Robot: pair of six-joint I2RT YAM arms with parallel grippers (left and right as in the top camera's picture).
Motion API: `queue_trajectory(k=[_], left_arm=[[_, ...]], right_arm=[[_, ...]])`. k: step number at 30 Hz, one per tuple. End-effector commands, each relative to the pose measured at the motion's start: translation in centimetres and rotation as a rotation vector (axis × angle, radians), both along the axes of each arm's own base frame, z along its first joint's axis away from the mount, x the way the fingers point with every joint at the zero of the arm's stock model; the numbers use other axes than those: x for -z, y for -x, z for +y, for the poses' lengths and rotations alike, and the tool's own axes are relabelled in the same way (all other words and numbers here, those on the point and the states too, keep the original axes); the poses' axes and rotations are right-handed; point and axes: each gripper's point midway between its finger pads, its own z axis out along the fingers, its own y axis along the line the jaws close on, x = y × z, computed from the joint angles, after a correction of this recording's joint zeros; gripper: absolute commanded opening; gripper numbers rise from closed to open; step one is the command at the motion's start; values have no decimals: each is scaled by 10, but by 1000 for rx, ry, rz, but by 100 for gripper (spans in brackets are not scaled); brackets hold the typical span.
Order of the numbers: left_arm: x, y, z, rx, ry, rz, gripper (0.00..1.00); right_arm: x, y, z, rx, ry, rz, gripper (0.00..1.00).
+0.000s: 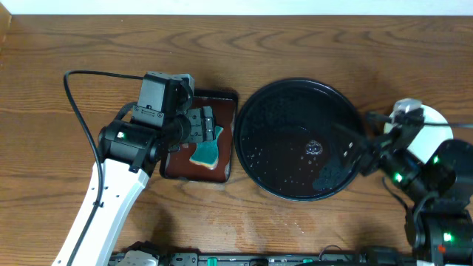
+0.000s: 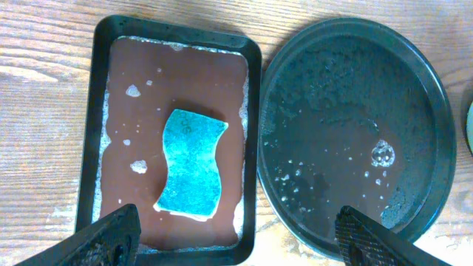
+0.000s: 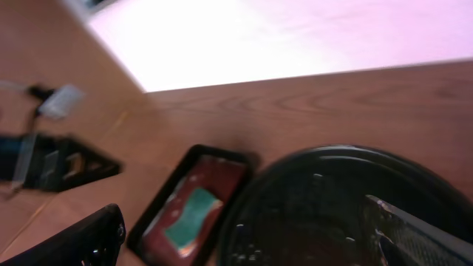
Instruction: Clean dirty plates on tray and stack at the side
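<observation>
The large round black tray [image 1: 284,118] sits mid-table, wet with droplets, and no plate lies on it; it also shows in the left wrist view [image 2: 332,89] and the right wrist view [image 3: 332,192]. A pale plate [image 1: 430,124] lies at the far right of the table, partly hidden by my right arm; I cannot tell whether others lie under it. A sliver of it shows in the left wrist view [image 2: 470,127]. No yellow plate is visible. My left gripper [image 1: 205,125] [image 2: 244,244] is open and empty above the brown tray. My right gripper [image 1: 363,150] [image 3: 251,244] is open and empty over the black tray's right rim.
A rectangular dark-brown tray [image 1: 226,100] [image 2: 177,74] [image 3: 214,166] with soapy water stands left of the black tray. A blue-green sponge [image 1: 205,153] [image 2: 191,164] [image 3: 191,210] lies in it. A black cable [image 1: 74,96] loops at the left.
</observation>
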Motion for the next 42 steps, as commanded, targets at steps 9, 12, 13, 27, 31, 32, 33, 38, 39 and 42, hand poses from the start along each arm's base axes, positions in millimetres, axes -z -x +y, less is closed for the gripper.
queue_trajectory(k=[9, 12, 13, 27, 31, 32, 33, 38, 39, 42], left_arm=[[-2, -2, -1, 9, 1, -6, 85], [-2, -2, -1, 9, 1, -6, 85], [-2, -2, -1, 9, 1, -6, 85], [-2, -2, -1, 9, 1, -6, 85], [-2, -2, -1, 9, 1, -6, 85], [-2, -2, -1, 9, 1, -6, 85], [-2, -2, -1, 9, 1, -6, 85], [-2, -2, -1, 9, 1, -6, 85], [-2, -2, -1, 9, 1, -6, 85], [-2, -2, -1, 9, 1, -6, 85]], right_arm=[[13, 16, 6, -16, 67, 22, 99], [22, 13, -15, 107, 143, -18, 99], [25, 12, -23, 157, 159, -40, 99], [112, 37, -46, 303, 183, -236, 99], [131, 30, -44, 290, 196, -232, 99], [134, 28, -44, 292, 193, -241, 99], [137, 26, -43, 291, 185, -253, 99], [138, 19, -43, 300, 170, -324, 99], [140, 19, -42, 299, 172, -317, 99], [140, 19, -42, 298, 172, -317, 99]])
